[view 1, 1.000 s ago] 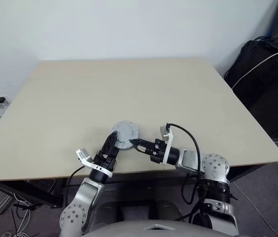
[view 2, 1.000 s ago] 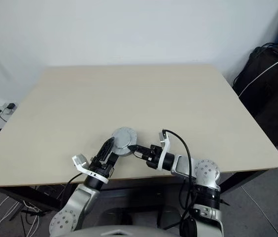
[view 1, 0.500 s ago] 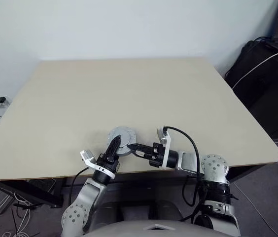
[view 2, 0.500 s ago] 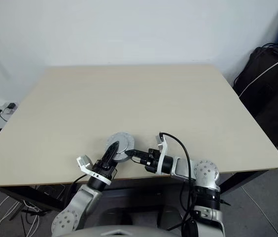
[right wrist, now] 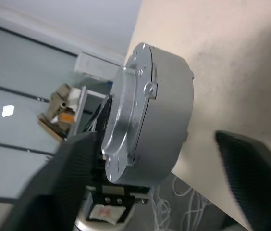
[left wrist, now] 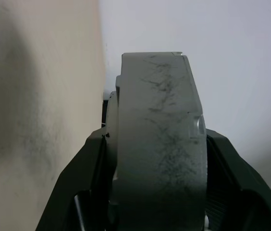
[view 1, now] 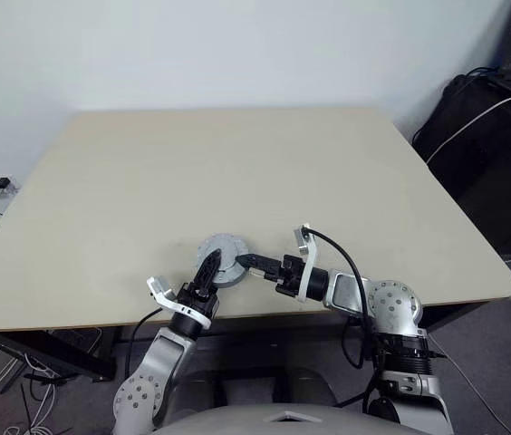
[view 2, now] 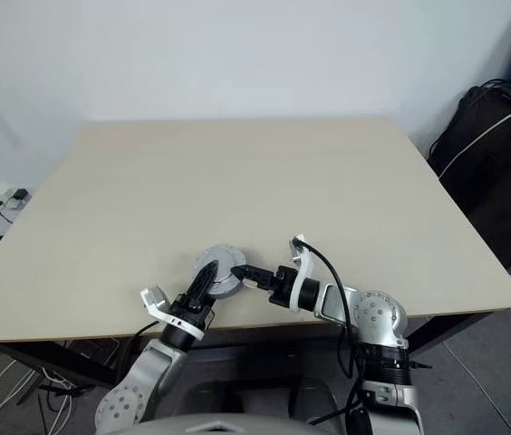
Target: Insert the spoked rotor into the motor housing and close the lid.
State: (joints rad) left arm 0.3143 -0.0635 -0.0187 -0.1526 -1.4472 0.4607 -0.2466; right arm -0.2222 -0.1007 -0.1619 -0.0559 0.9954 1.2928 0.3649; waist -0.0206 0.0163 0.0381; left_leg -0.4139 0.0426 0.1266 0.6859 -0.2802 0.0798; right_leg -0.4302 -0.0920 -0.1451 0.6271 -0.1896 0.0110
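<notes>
Letting go is the change: the right gripper (right wrist: 164, 159) has spread its fingers wide and stands clear of the closed grey motor housing (view 1: 221, 259), which it pinched a few seconds ago. The left gripper (left wrist: 154, 159) stays clamped on the housing above the desk's (view 1: 237, 172) near edge, so the handover looks complete, lid (right wrist: 126, 110) apparently seated.

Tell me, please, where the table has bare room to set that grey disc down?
Nearly all of the table beyond the grey disc is bare. Only the near edge is crowded, where the left end effector and right end effector flank it.
</notes>
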